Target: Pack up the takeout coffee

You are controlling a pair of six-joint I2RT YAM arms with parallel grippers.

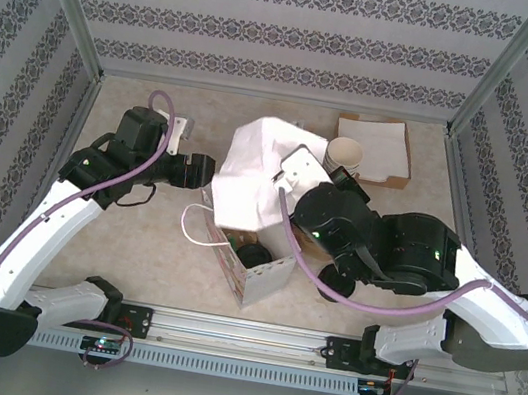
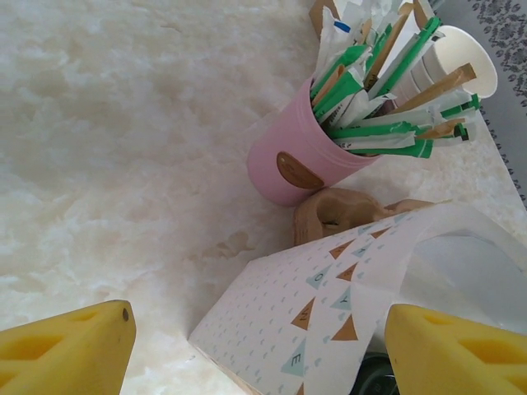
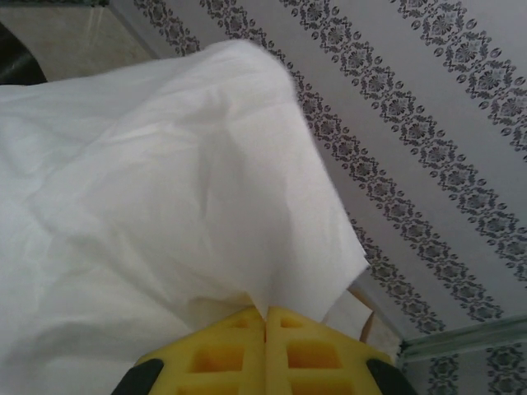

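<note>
Because the right gripper pinches a thin plain white sheet above the black-lidded cream paper cup inside the pennant-patterned bag, tugging may topple it; left gripper gapes empty alongside.

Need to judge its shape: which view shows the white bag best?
Top external: the near part of the white bag shows, the rest mostly covered. Right wrist sees a plain white sheet pinched in the right claw; left wrist, one patterned side of the bag.

takeout coffee: round black lid visible inside the open patterned bag, roughly 6 o'clock of table centre. Cup body mostly hidden, tilt unclear.
</note>
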